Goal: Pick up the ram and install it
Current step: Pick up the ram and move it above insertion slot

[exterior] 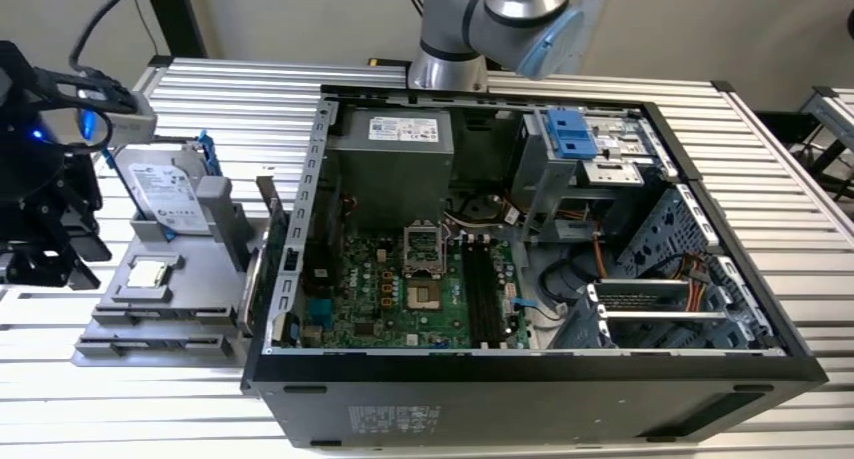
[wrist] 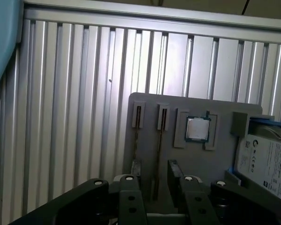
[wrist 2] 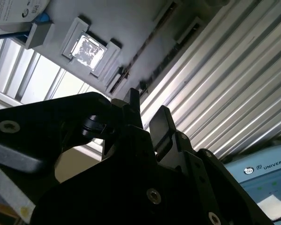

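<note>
My gripper (wrist: 152, 171) is open, its two black fingers (wrist: 129, 185) hanging apart above a grey holder plate (wrist: 196, 105). The ram (wrist: 158, 150) shows as a thin dark edge standing in one of the plate's two narrow slots. That edge runs into the gap between the fingers, and they do not touch it. In the second wrist view the open gripper (wrist 2: 146, 104) points toward the same plate (wrist 2: 131, 28). In the exterior view the gripper (exterior: 51, 259) hangs at the exterior view's left edge, by the plate (exterior: 147, 309).
A small square silver chip (wrist: 196, 128) and a hard drive in a blue bracket (exterior: 167, 189) sit on the plate. The open computer case (exterior: 534, 369) with its green motherboard (exterior: 400, 299) stands to the exterior view's right on the ribbed metal table (wrist: 61, 117).
</note>
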Available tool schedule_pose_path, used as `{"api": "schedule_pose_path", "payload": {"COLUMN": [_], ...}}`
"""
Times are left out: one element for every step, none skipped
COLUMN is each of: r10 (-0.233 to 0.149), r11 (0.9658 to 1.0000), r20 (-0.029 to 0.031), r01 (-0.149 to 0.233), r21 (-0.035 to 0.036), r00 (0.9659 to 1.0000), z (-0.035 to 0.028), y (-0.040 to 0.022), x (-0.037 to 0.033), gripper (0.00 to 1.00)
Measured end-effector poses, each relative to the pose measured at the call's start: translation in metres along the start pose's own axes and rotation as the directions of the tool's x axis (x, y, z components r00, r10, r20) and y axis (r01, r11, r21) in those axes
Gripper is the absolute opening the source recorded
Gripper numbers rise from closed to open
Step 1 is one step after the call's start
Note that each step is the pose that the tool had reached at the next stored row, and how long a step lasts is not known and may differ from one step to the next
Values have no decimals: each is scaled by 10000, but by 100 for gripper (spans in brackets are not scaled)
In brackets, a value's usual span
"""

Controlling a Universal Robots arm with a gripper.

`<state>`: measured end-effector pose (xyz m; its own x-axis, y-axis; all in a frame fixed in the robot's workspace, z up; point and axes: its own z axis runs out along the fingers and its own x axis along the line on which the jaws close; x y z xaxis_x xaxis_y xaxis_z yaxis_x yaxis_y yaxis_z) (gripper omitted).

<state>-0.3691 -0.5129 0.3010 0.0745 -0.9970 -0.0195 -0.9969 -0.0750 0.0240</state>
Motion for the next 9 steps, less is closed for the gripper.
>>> {"api": "schedule_pose_path", "payload": {"r10": [1, 1, 1, 0, -1, -2, 0, 2, 4], "r11": [10000, 10000, 10000, 10000, 10000, 10000, 10000, 10000, 10000], "r20": [0, 1, 0, 0, 0, 0, -2, -1, 0], "r01": [-1, -1, -1, 0, 1, 2, 0, -2, -4], "r21": [0, 1, 1, 1, 0, 0, -2, -1, 0], "r00": [10000, 10000, 10000, 10000, 10000, 10000, 10000, 10000, 10000], "z": [18, 37, 55, 73, 92, 109, 126, 145, 162], "y": [-1, -2, -2, -3, -4, -4, -2, -2, -1], "x": [0, 1, 2, 4, 10, 17, 28, 43, 59], "gripper": [100, 100, 100, 100, 100, 100, 100, 100, 100]}}
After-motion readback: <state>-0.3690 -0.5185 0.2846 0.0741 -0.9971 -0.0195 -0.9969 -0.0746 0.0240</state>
